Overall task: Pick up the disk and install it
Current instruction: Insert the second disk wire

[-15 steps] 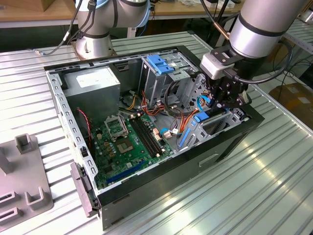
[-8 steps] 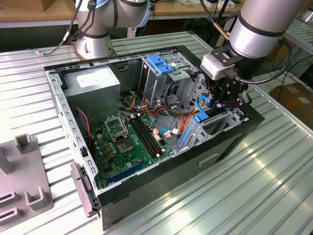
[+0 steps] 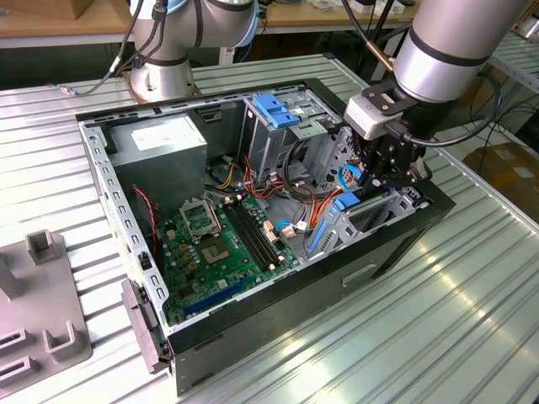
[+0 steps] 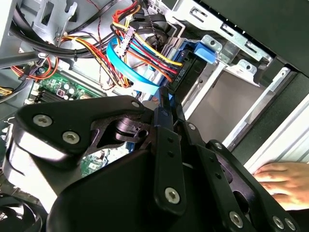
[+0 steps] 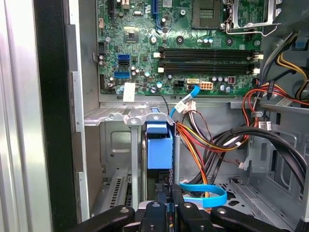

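The blue-railed disk point(image 5: 159, 150) stands upright in its bay.

Disk point(image 5: 159, 150): standing on edge in its bay in the first wrist view; lower end lost behind the black linkage, metal body mostly screened by the bay walls
Jaws: tips close together beyond the linkage in the second wrist view; grip impossible to judge
Hand point(image 4: 282, 180): cut off by the second wrist view's edge; fingers alone visible
Arm point(image 3: 446, 50): upper part runs out of the exterior view
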Tool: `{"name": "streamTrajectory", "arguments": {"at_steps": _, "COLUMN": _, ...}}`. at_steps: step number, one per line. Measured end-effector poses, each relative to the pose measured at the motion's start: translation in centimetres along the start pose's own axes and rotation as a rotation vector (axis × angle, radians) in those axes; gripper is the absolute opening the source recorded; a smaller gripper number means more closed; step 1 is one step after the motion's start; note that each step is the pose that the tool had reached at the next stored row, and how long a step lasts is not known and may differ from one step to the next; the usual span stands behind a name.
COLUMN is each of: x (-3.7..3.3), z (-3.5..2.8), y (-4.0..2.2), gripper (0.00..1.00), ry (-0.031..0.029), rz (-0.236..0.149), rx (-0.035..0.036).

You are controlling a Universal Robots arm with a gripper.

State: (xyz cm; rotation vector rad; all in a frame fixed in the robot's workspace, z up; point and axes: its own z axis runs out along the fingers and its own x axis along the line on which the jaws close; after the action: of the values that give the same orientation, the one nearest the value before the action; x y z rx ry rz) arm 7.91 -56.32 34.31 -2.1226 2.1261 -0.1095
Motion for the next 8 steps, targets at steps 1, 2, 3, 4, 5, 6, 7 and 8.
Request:
{"name": "streamTrajectory", "arguments": {"at_steps": 1, "x": 0.00, "z": 0.12, "y": 0.02, "gripper": 0.16, "ry": 0.0000, "rz": 0.000, "rx": -0.0002}}
{"name": "streamTrajectory", "arguments": {"at_steps": 2, "x": 0.01, "z": 0.23, "y": 0.04, "gripper": 0.16, "ry": 0.0002, "rz": 0.000, "rx": -0.0004}}
{"name": "streamTrajectory", "arguments": {"at_steps": 3, "x": 0.01, "z": 0.28, "y": 0.04, "gripper": 0.16, "ry": 0.0005, "rz": 0.000, "rx": -0.0006}}
{"name": "streamTrajectory", "arguments": {"at_steps": 4, "x": 0.01, "z": 0.29, "y": 0.04, "gripper": 0.16, "ry": 0.0006, "rz": 0.000, "rx": -0.0006}}
{"name": "streamTrajectory", "arguments": {"at_steps": 5, "x": 0.02, "z": 0.30, "y": 0.05, "gripper": 0.16, "ry": 0.0005, "rz": 0.000, "rx": -0.0006}}
{"name": "streamTrajectory", "arguments": {"at_steps": 6, "x": 0.01, "z": 0.31, "y": 0.05, "gripper": 0.16, "ry": 0.0002, "rz": 0.000, "rx": -0.0006}}
{"name": "streamTrajectory", "arguments": {"at_steps": 7, "x": 0.01, "z": 0.31, "y": 0.05, "gripper": 0.16, "ry": 0.0002, "rz": 0.000, "rx": -0.0006}}
{"name": "streamTrajectory", "arguments": {"at_steps": 8, "x": 0.01, "z": 0.31, "y": 0.05, "gripper": 0.16, "ry": 0.0002, "rz": 0.000, "rx": -0.0005}}
